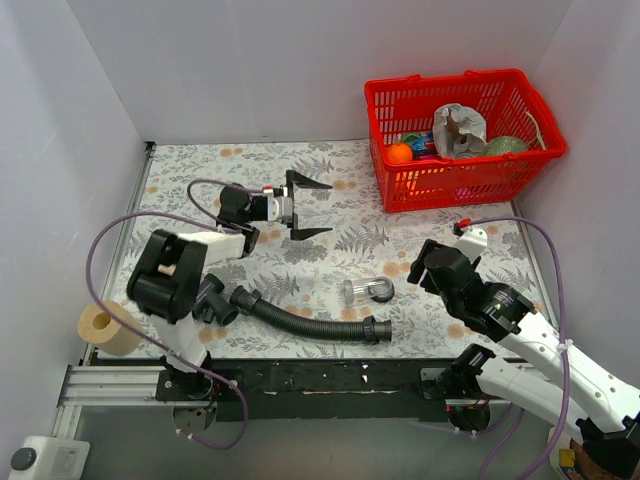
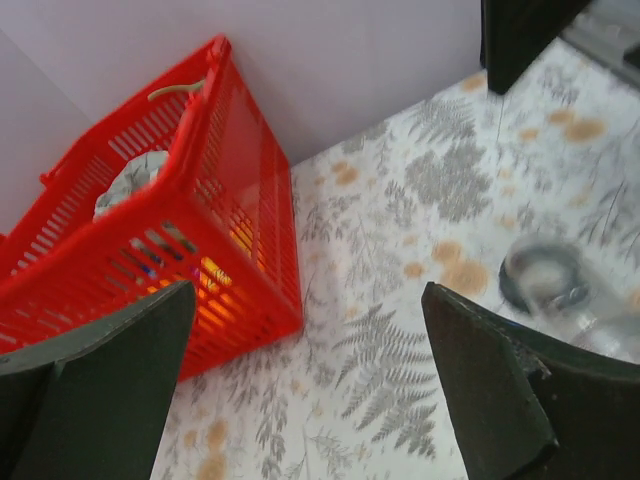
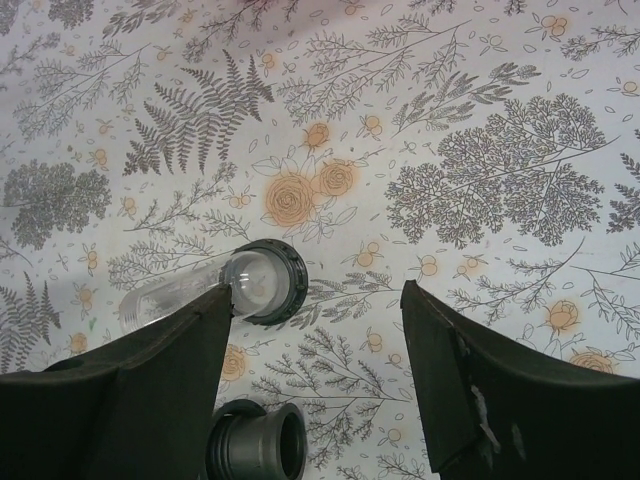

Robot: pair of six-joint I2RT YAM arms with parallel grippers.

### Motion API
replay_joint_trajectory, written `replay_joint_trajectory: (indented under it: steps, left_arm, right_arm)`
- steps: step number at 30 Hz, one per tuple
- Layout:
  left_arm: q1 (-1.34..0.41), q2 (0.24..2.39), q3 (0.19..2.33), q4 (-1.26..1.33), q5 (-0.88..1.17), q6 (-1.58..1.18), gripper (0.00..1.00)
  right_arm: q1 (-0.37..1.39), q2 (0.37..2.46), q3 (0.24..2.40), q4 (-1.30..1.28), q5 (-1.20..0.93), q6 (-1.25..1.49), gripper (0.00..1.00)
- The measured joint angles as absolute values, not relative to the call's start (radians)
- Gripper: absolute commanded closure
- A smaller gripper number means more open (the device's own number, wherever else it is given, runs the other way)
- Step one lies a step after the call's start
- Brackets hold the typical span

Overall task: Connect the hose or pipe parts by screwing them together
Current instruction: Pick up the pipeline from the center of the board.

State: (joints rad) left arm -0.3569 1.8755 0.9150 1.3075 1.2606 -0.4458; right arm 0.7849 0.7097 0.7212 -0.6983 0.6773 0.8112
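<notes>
T-shaped fitting [image 1: 213,300]: front left, against the hose's left collar; joined or not, cannot tell.
Hose [image 1: 305,322]: long axis runs left to right along the near edge.
Left gripper [image 1: 328,208]: jaws spread, empty, well beyond the hose.
Right gripper [image 3: 315,330]: jaws parted, empty; the nearer arm, with the hose's right collar just nearside of them.
Red basket [image 1: 455,185]: far right, holding an orange ball [image 1: 400,153] and crumpled grey wrap [image 1: 460,128].
</notes>
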Motion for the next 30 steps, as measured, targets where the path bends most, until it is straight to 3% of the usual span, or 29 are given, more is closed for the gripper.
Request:
replay_joint_trajectory:
  steps: [4, 7, 9, 18, 30]
  left_arm:
    - [-0.455, 1.611, 1.046, 0.859, 1.178, -0.436, 0.02]
    - [-0.533, 1.571, 1.282, 0.5, 1.122, -0.476, 0.02]
    - [-0.548, 1.561, 1.328, 0.336, 1.114, -0.549, 0.02]
    - [-0.699, 1.578, 1.157, 0.004, 1.03, -0.605, 0.02]
    - [-0.805, 1.609, 1.032, -0.07, 0.953, -0.698, 0.02]
  right_arm:
    - [0.785, 0.707, 0.721, -0.689, 0.676, 0.813, 0.21]
    - [0.785, 0.695, 0.721, -0.685, 0.676, 0.813, 0.19]
    - [0.785, 0.679, 0.721, -0.684, 0.677, 0.813, 0.17]
    - [0.785, 0.665, 0.722, -0.696, 0.678, 0.831, 0.16]
    - [0.785, 0.641, 0.758, -0.745, 0.682, 0.833, 0.14]
